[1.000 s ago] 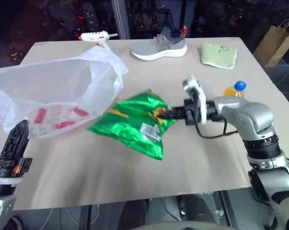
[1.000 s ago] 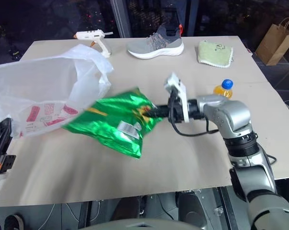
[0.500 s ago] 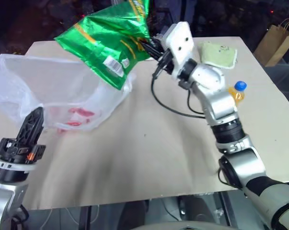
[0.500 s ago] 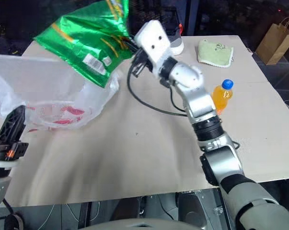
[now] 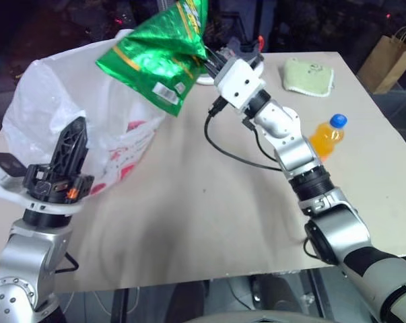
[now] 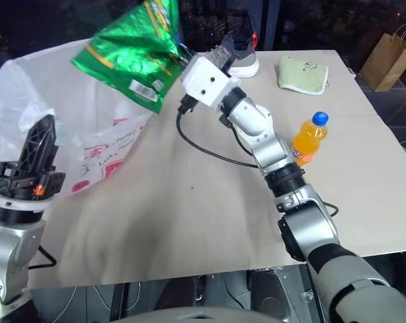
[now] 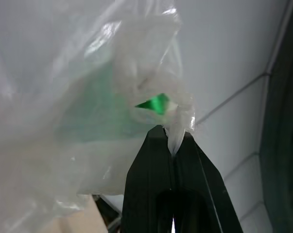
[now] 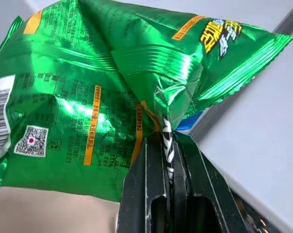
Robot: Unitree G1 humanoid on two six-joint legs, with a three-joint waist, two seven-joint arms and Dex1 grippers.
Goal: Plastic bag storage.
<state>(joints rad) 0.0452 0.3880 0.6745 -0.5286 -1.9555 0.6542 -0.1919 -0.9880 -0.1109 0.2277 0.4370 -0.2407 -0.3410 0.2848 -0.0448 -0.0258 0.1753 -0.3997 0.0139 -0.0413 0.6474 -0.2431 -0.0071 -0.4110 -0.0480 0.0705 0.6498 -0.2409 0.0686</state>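
Item: plastic bag (image 5: 68, 108), far-left of table (image 5: 209, 215), held up; our left gripper (image 7: 172, 138) clamped on its rim. Right gripper (image 8: 168, 145) pinches green snack pkt (image 5: 159, 57) above bag mouth. Pkt not yet inside; drop-in remains.

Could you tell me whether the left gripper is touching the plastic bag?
Touching: the left wrist view shows the left gripper shut on a pinch of the plastic bag.

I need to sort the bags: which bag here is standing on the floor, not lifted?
The brown paper bag, beside the table's far right corner; the plastic bag and green snack packet are held up.
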